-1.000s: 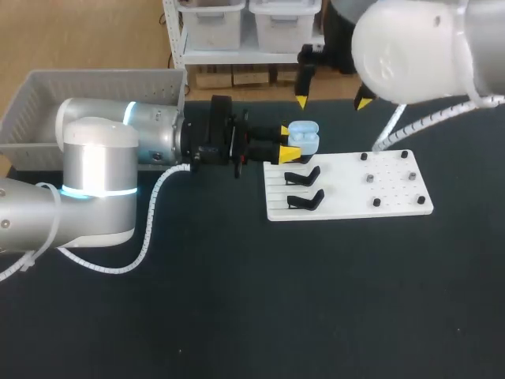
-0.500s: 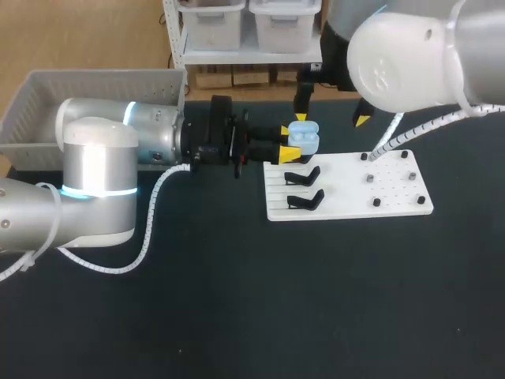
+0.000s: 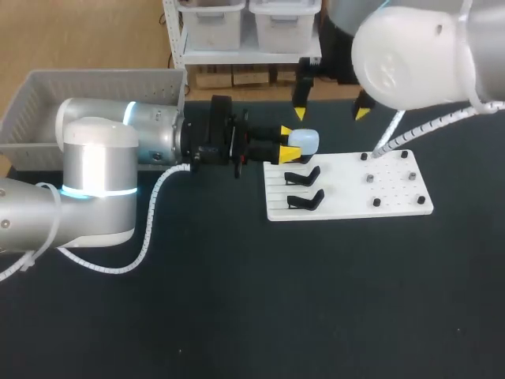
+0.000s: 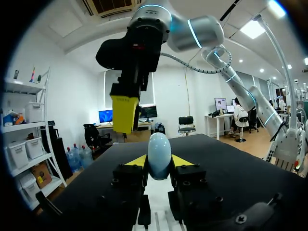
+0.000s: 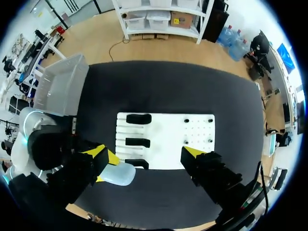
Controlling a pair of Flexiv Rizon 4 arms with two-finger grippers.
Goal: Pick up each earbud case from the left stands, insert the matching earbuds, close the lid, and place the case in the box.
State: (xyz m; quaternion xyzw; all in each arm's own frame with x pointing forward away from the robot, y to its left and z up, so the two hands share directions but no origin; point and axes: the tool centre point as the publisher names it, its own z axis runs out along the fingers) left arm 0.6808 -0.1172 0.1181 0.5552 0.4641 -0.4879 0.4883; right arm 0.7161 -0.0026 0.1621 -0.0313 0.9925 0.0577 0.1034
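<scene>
**Head view:** the left jaws clamp the pale blue earbud case (image 3: 304,140) just off the far left corner of the white stand board (image 3: 347,185). The right jaws hang spread wide near the board's far edge, holding nothing.

**Left wrist view:** the case stands upright between both yellow tips. It is probably light, rigid, glossy and slippery, and best gripped across its flat sides.

**Right wrist view:** the case lies just beside the board's corner. Its lid, raised half a second ago, is now shut.
</scene>
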